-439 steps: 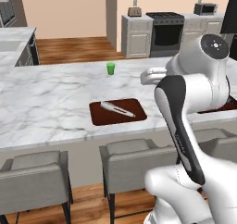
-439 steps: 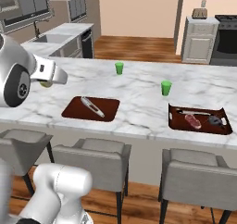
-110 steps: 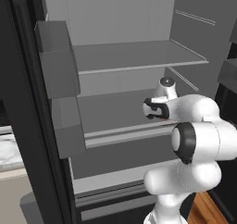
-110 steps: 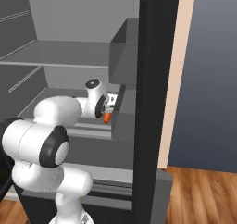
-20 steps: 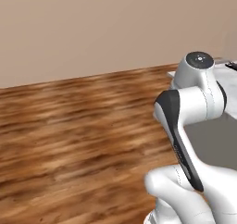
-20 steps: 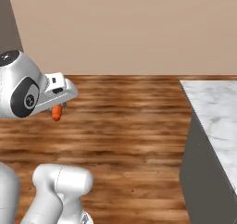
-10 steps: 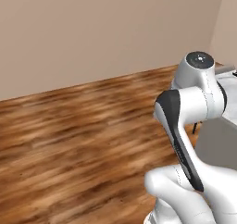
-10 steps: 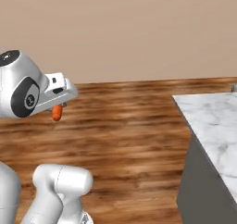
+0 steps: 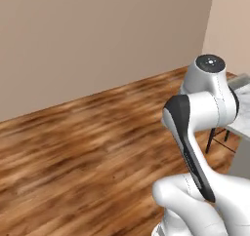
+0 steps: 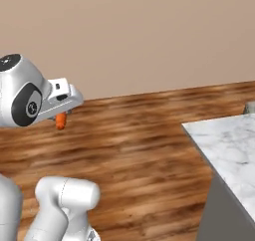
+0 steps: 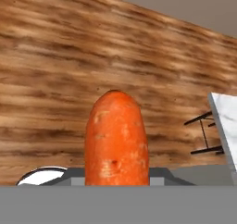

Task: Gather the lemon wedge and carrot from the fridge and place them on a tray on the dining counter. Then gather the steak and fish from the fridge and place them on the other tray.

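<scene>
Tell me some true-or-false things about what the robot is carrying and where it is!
1. The claw holds a carrot. True.
2. The carrot is green. False: it is orange.
3. The floor under the robot is brown wood. True.
4. The carrot already lies on the dining counter. False: it hangs in the claw above the floor, well away from the marble top.
5. The wall behind is plain beige. True.
6. The claw is reaching inside the fridge. False: it is out in the open room over the wooden floor.
</scene>
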